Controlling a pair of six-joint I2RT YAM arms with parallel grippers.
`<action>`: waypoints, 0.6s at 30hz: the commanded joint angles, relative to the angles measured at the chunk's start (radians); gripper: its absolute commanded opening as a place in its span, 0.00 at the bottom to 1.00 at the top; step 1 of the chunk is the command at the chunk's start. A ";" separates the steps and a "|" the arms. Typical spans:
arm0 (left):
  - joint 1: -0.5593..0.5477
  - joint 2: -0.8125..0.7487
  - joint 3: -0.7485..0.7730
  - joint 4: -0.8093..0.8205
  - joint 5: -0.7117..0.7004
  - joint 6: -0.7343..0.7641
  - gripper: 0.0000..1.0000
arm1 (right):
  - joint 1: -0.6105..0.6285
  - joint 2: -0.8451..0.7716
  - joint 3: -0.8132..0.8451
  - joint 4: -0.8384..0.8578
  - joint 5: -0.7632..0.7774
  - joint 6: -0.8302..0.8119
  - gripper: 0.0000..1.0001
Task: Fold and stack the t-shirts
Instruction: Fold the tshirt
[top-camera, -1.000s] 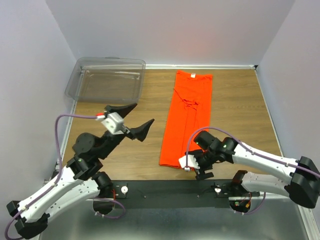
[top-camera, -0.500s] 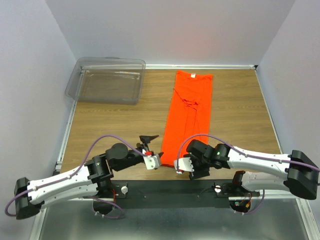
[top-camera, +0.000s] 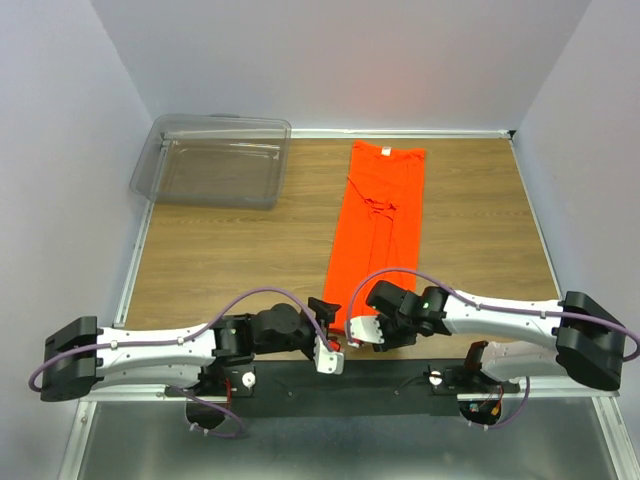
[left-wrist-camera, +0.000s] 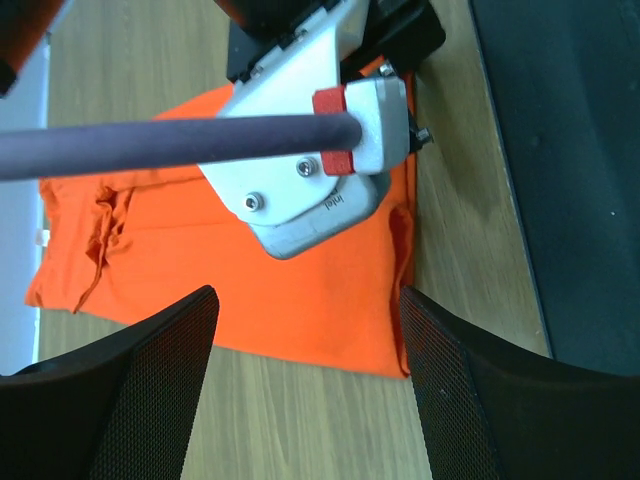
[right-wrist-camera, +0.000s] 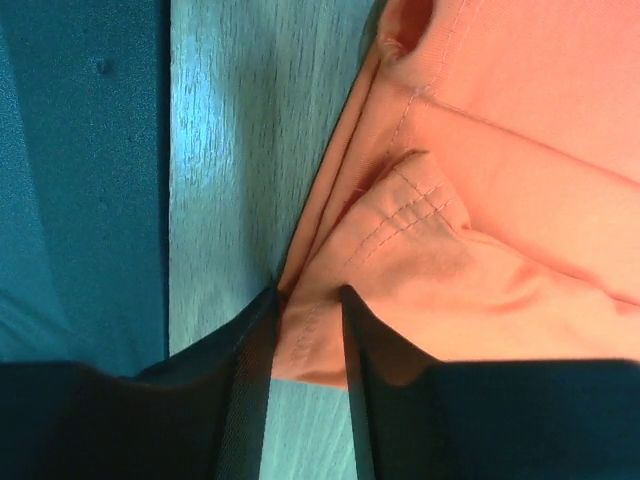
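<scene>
Noting layout: shirt (top-camera: 375, 225) lies flat on table (top-camera: 230, 260) as a narrow strip. Its long axis runs near to far, leaning a little left toward the near end. The hem end sits at the near edge, just ahead of both arm bases, so each arm has one near corner on its own side.

Right gripper (right-wrist-camera: 307, 300): at the right near corner. Wrist view shows a bunched fold of stitched hem between the two fingers, with both fingers against the cloth. Read as still closing on the hem.

Left gripper (left-wrist-camera: 305, 300): jaws spread wide, nothing between them. It hovers off the left near corner. In its wrist view the shirt lies ahead of the fingers, and the hem corner falls close to the finger (left-wrist-camera: 480, 400) on the side of the table's near edge, not centred in the gap. Contact with the cloth is not visible.

Judgement: the fold goes along the long axis, hem carried toward the far end, which needs both near corners held. Right side looks nearly ready. The left needs a small shift toward the near edge to centre the corner, then a drop and pinch. A lift on one side alone would likely skew the strip.
</scene>
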 joint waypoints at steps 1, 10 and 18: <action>-0.004 -0.043 -0.044 0.053 0.014 0.019 0.80 | 0.004 0.043 -0.025 0.029 0.028 0.012 0.32; -0.004 0.032 -0.047 0.053 0.042 0.039 0.80 | -0.032 -0.023 -0.021 0.018 -0.024 0.012 0.04; -0.005 0.175 -0.070 0.172 0.037 0.030 0.75 | -0.129 -0.159 -0.011 -0.028 -0.127 -0.040 0.01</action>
